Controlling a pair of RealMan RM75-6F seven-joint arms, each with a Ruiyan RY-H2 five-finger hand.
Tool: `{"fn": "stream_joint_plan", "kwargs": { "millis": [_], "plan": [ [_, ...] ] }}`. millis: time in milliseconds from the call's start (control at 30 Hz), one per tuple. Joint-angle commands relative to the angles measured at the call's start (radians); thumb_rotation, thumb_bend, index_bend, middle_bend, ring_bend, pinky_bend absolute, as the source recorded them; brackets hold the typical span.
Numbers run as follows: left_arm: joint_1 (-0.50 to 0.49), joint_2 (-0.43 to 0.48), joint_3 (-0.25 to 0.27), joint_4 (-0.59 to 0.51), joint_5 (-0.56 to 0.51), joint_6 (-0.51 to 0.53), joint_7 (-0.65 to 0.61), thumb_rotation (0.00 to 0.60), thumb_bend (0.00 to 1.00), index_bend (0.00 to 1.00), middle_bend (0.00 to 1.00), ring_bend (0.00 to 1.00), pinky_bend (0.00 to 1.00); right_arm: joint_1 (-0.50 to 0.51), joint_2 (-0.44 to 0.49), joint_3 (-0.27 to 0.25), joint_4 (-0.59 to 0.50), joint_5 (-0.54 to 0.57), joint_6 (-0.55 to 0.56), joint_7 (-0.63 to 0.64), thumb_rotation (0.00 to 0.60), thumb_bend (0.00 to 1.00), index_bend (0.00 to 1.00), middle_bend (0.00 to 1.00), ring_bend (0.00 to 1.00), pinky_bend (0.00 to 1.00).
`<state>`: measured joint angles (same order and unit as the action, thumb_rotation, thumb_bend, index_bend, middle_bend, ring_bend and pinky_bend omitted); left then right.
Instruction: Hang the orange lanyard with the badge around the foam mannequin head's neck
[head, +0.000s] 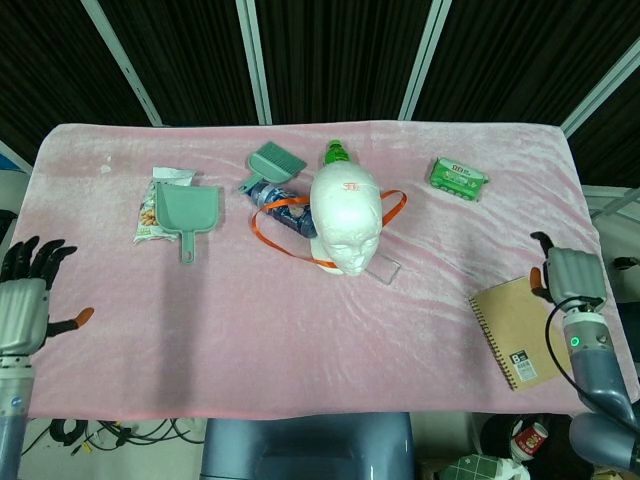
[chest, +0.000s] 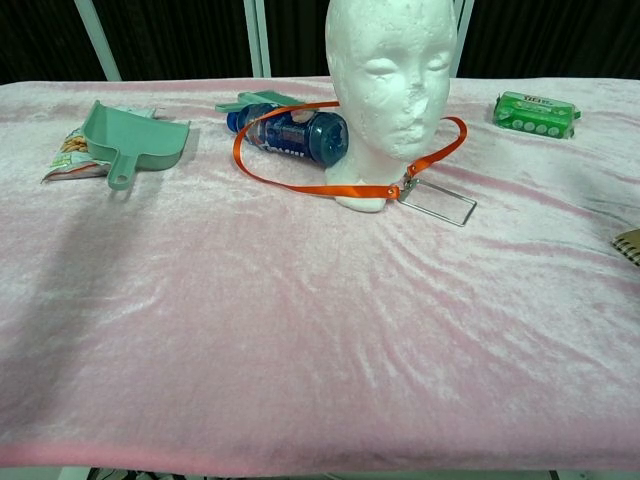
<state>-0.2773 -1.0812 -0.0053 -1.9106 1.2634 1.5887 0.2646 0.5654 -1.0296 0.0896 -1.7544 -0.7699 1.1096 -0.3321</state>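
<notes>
Held above table height, the left hand at 8 o'clock has its fingers spread and holds nothing; the right hand at 4 o'clock is also empty, its finger state not discernible. Farther in, at centre, the orange lanyard loops around the foam mannequin head at neck level, and the badge lies flat at the base. Judgement: hanging appears complete; next, confirm the loop's seating, hands clear
</notes>
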Motion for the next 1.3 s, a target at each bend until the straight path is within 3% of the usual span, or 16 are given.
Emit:
{"fn": "stream_joint_plan", "kwargs": {
  "millis": [33,167,333,900,1300],
  "plan": [
    [0.077,0.019,0.061,0.011,0.073,0.055,-0.085,0.600,0.09,0.21,0.14,0.00,0.02,-0.045,-0.049,-0.061,-0.067,-0.107,0.031,-0.008,0.600,0.55,0.25,0.88,0.90,0.86],
    [0.132,0.011,0.079,0.053,0.087,0.083,-0.155,0.600,0.09,0.21,0.14,0.00,0.02,-0.031,-0.112,-0.083,-0.076,-0.114,0.009,-0.077,0.600,0.56,0.25,0.91,0.92,0.88],
    [0.162,0.001,0.076,0.089,0.073,0.080,-0.203,0.600,0.09,0.21,0.14,0.00,0.01,0.007,-0.200,-0.039,-0.040,-0.059,-0.006,-0.116,0.600,0.58,0.24,0.98,0.98,0.93],
    [0.193,-0.007,0.023,0.109,0.068,0.072,-0.213,0.600,0.09,0.21,0.14,0.00,0.01,0.124,-0.438,0.037,0.063,0.073,-0.052,-0.228,0.600,0.62,0.24,0.98,0.98,0.93],
    [0.201,-0.019,-0.002,0.118,0.065,0.049,-0.200,0.600,0.09,0.21,0.14,0.00,0.01,0.186,-0.521,0.085,0.157,0.169,-0.085,-0.261,0.600,0.64,0.25,0.98,0.98,0.93]
  ]
}}
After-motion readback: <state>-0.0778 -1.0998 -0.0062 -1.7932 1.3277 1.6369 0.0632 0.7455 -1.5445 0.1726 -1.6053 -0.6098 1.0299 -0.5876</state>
